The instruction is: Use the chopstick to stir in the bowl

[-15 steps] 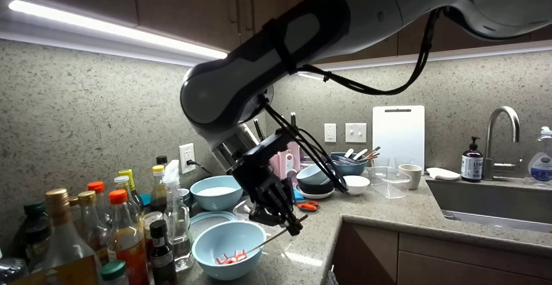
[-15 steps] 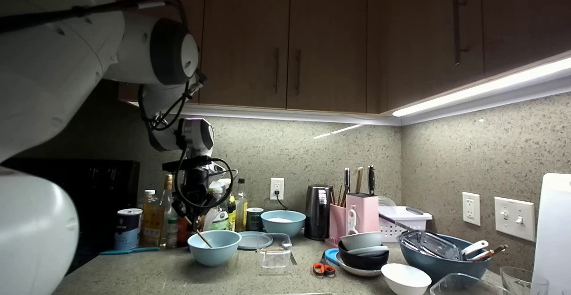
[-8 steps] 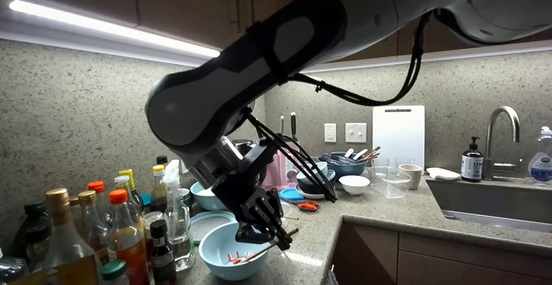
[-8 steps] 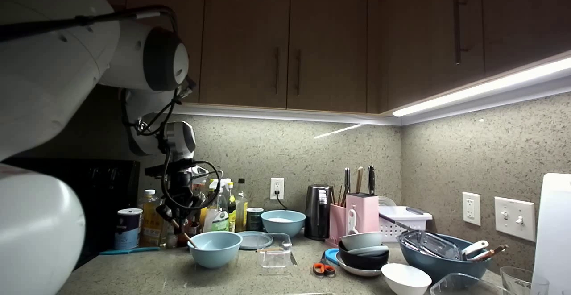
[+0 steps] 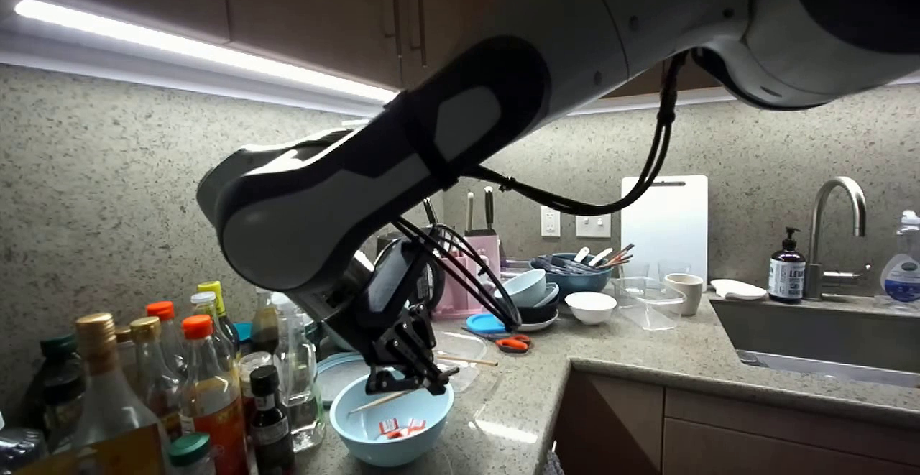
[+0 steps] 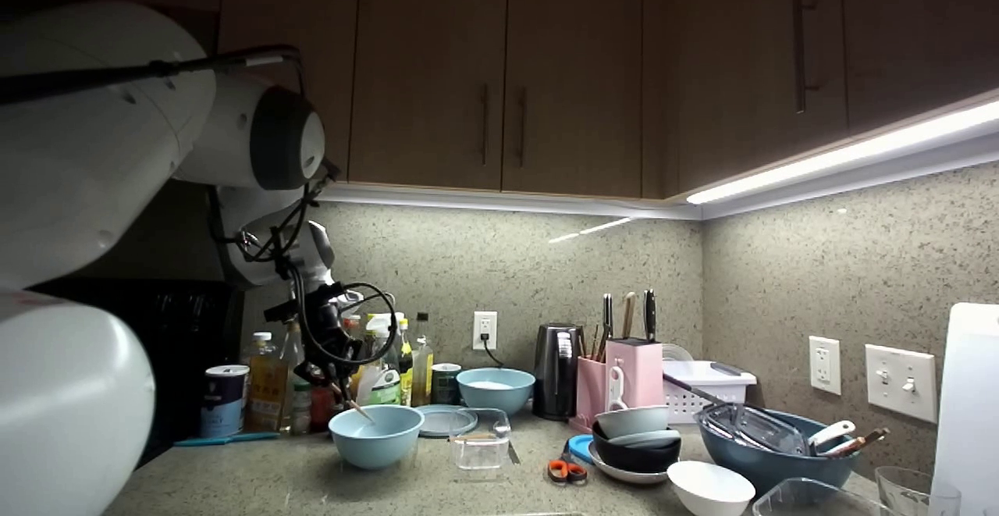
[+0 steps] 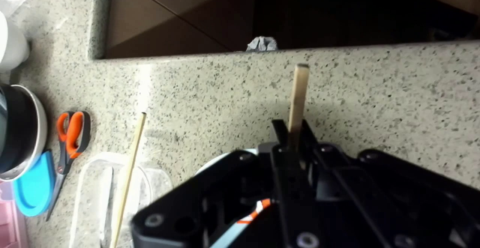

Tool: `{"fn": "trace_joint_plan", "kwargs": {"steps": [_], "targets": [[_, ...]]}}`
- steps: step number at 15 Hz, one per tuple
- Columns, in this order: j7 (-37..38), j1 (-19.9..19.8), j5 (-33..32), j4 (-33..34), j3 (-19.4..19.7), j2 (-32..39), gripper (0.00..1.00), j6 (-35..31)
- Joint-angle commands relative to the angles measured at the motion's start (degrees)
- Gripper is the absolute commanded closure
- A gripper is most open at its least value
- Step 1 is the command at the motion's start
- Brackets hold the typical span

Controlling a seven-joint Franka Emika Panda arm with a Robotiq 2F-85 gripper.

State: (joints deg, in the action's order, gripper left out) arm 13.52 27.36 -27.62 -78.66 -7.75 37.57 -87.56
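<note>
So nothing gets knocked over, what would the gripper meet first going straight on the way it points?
Probably the countertop, just beyond the light blue bowl; depth is unclear, so the gripper might clip the bowl's rim first.

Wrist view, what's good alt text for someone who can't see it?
A black gripper holds a wooden chopstick above a speckled countertop; slivers of a light-blue bowl and orange-and-white contents show behind it. To the left, another chopstick crosses a clear plastic container, near orange-handled scissors and partly visible bowls.
</note>
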Motion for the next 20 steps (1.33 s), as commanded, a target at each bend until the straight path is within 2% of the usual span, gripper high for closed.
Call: {"fn": "trace_joint_plan", "kwargs": {"steps": [1,7,9,15,17,20], "targets": [[-0.91,0.09,-2.35,4.19,1.79,1.97,0.98,0.36],[0.81,-2.35,0.61,2.68,3.78,-0.66,0.98,2.19],[1.42,-3.48,3.75,1.28,3.16,-2.3,0.98,4.15],[1.53,-6.38,22.18,-3.31,-1.08,-7.83,0.98,10.16],[1.18,-6.16,25.39,-4.94,-1.77,-8.95,0.98,9.38],[-0.76,-5.35,24.58,-5.48,-2.33,-8.72,0.98,6.14]]}}
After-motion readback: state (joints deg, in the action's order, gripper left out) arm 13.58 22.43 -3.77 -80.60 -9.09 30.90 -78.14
